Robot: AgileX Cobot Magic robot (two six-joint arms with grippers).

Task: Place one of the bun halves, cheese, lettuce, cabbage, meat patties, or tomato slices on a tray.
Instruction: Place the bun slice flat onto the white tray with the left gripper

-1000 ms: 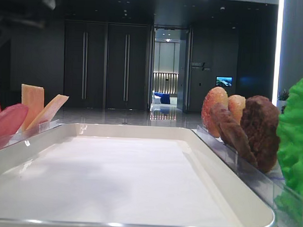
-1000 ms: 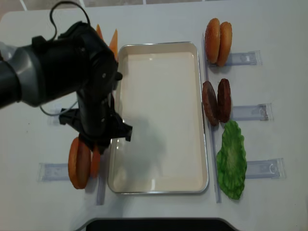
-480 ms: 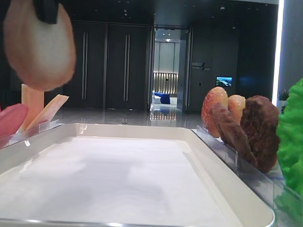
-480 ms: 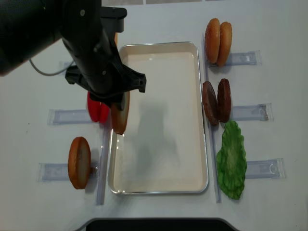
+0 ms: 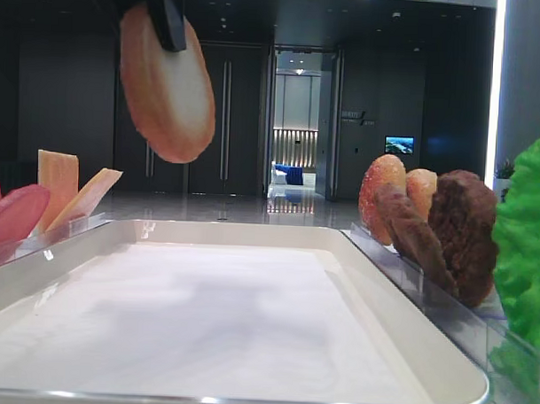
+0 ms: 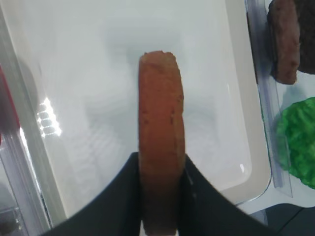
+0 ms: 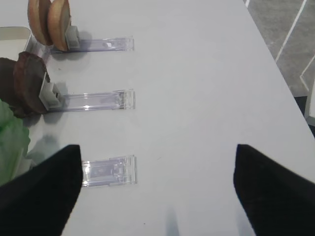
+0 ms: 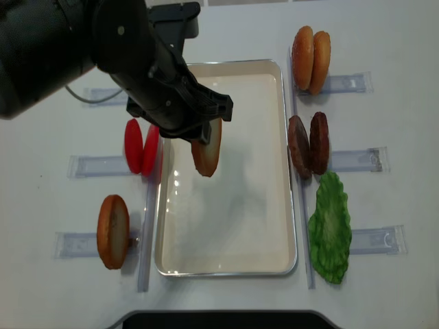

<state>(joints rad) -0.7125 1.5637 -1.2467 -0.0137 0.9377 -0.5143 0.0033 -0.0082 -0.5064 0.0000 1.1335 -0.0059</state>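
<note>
My left gripper [image 6: 160, 173] is shut on a bun half [image 8: 206, 151], held on edge in the air above the white tray [image 8: 240, 226]. Its pale face shows in the high exterior view, bun half [image 5: 167, 88], high over the tray [image 5: 204, 324]. In the left wrist view the bun half [image 6: 161, 128] hangs over the tray's liner [image 6: 88, 73]. My right gripper [image 7: 157, 191] is open over bare table, right of the clear holders. Cabbage is out of view.
Right of the tray stand two bun halves [image 8: 311, 59], two meat patties [image 8: 309, 144] and lettuce [image 8: 330, 227]. Left of it are tomato slices [image 8: 140, 146] and another bun half [image 8: 113, 231]. Cheese [image 5: 59, 184] stands at the far left. Clear holders [image 7: 108, 170] lie on the table.
My left gripper has lifted the bun half from the left holder and carried it right, from the tray's left rim to over the tray's middle. The right arm has not moved.
</note>
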